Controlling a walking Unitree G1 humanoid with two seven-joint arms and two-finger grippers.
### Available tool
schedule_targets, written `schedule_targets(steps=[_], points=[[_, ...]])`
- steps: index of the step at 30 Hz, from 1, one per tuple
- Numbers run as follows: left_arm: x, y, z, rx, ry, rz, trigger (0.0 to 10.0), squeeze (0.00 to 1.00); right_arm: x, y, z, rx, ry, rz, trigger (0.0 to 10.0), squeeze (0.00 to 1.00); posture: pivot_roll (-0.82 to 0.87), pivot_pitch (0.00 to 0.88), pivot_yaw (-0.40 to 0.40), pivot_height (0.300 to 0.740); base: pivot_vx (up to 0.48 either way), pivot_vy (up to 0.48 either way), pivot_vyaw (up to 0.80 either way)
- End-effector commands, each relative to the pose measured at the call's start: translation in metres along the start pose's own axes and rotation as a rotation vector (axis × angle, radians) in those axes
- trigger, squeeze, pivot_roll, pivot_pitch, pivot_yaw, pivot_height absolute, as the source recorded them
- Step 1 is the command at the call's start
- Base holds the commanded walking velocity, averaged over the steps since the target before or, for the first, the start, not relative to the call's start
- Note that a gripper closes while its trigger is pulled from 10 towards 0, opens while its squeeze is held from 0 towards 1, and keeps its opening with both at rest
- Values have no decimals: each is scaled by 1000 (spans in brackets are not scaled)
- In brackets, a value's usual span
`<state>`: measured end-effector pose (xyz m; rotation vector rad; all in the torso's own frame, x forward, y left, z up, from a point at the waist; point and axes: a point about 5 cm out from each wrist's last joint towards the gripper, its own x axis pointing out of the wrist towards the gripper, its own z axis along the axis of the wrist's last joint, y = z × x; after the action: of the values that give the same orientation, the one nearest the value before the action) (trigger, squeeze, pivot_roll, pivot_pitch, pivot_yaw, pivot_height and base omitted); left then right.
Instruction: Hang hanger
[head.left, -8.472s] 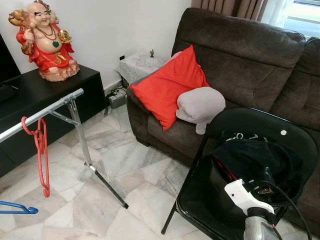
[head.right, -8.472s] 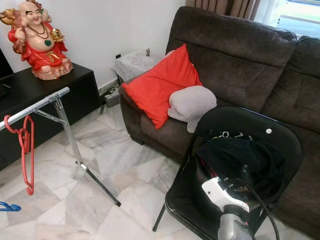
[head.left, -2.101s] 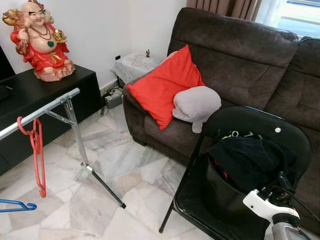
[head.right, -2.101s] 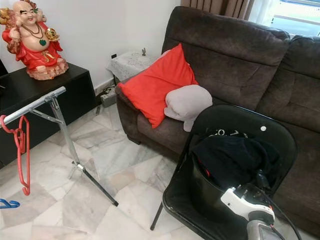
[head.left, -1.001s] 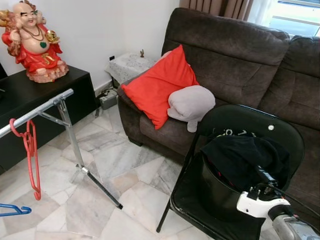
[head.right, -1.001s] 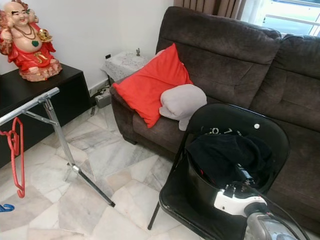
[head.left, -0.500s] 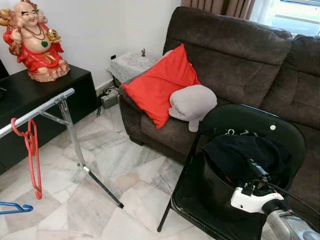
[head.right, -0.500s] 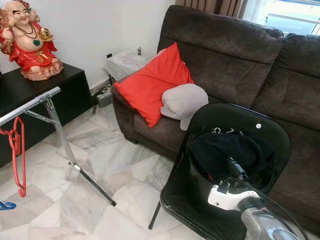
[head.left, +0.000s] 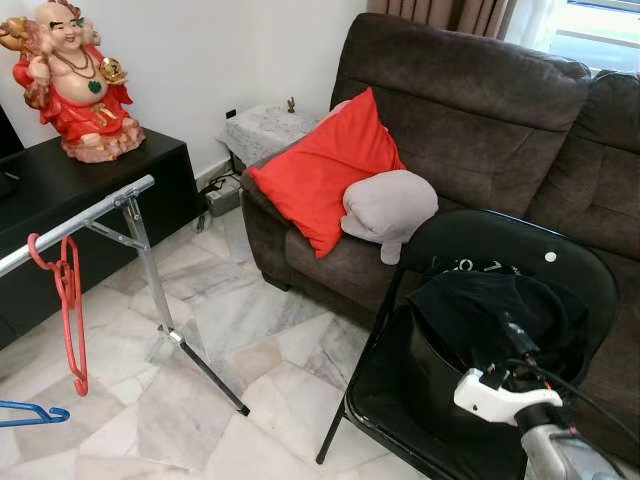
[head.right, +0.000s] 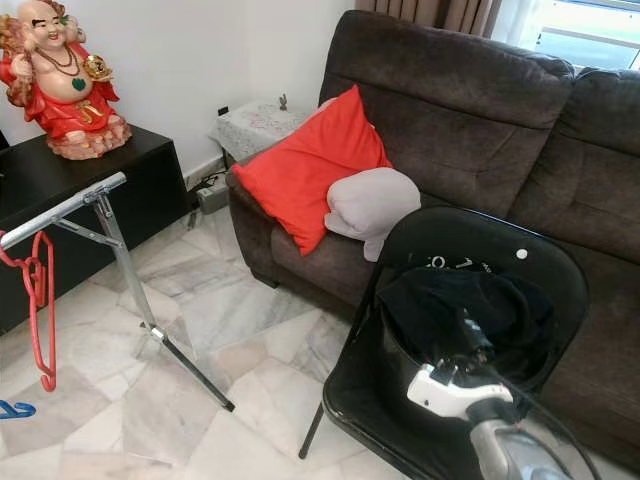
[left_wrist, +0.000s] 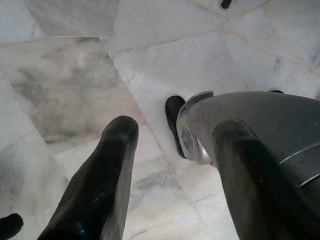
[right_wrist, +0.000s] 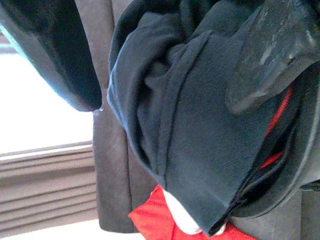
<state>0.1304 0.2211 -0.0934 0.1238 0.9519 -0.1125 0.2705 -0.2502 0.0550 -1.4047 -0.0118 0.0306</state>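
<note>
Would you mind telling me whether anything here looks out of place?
A dark garment lies bunched in the basket on the black chair rather than hung.

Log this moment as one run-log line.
right gripper: open, reaching at dark garment on black chair | left gripper: open, idle over floor | red hanger: on rack bar

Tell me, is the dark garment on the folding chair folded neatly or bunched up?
Bunched up: the dark garment lies in loose, crumpled folds against the chair back.
</note>
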Motion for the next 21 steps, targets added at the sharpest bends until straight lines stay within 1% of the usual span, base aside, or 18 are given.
schedule_targets(steps=[1,6,11,13,14,21], points=[[0,-4,-3,13,11,-14,10000,0,0,-2,2,26,10,-12,10000,0,94,30,-6,740,0,0,0],[2,-9,0,16,0,-20,10000,0,-6,0,8,44,5,-12,10000,0,88,35,-7,740,0,0,0],[2,-11,1,19,-10,-28,10000,0,-11,7,21,106,-73,43,10000,0,86,39,-7,740,0,0,0],[2,-10,1,19,-13,-30,10000,0,-9,8,24,116,-88,57,10000,0,86,43,-7,740,0,0,0],[1,-10,0,18,-14,-29,10000,0,-7,8,26,103,-93,69,10000,0,86,44,-8,740,0,0,0],[1,-8,0,15,-16,-26,10000,0,2,7,28,117,-78,77,10000,0,87,47,-7,740,0,0,0]])
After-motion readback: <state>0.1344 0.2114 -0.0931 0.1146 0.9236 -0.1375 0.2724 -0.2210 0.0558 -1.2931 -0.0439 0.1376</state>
